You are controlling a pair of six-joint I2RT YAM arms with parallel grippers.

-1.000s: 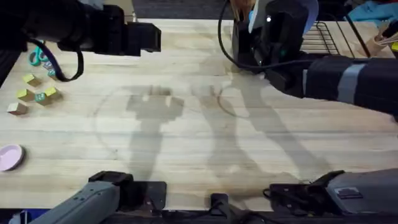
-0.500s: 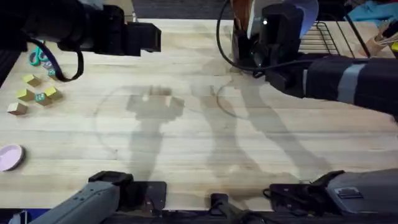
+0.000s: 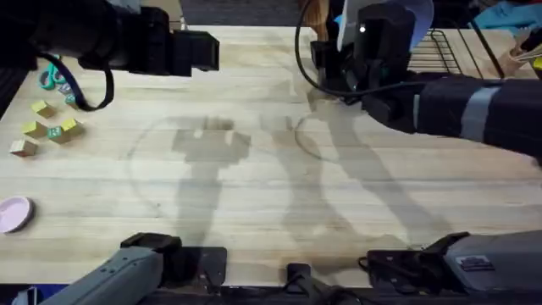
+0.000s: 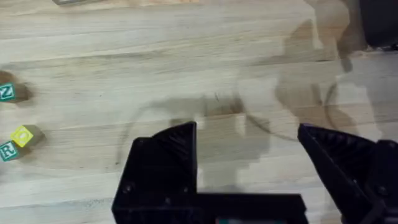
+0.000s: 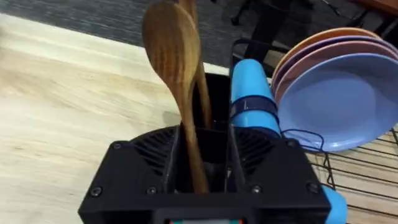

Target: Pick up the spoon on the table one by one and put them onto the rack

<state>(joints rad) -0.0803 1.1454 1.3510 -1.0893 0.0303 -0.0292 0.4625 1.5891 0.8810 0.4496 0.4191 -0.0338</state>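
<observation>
Beyond the far edge of the table the floor (image 5: 93, 18) is a dark grey carpet, and the dark legs of a chair (image 5: 264, 15) stand on it. The light comes from above and makes soft grey shadows (image 3: 212, 144) on the pale wood. At the far right corner lies something blue (image 3: 508, 15), maybe cloth.

Small wooden letter blocks (image 3: 44, 125) clustered at table's left side, yellow and green faces; pink round dish (image 3: 13, 213) at left edge nearer the bases; teal-handled scissors (image 3: 52, 76) beyond the blocks; stacked plates (image 5: 339, 93), blue in front, standing upright beside a blue cylinder (image 5: 252, 99).
</observation>
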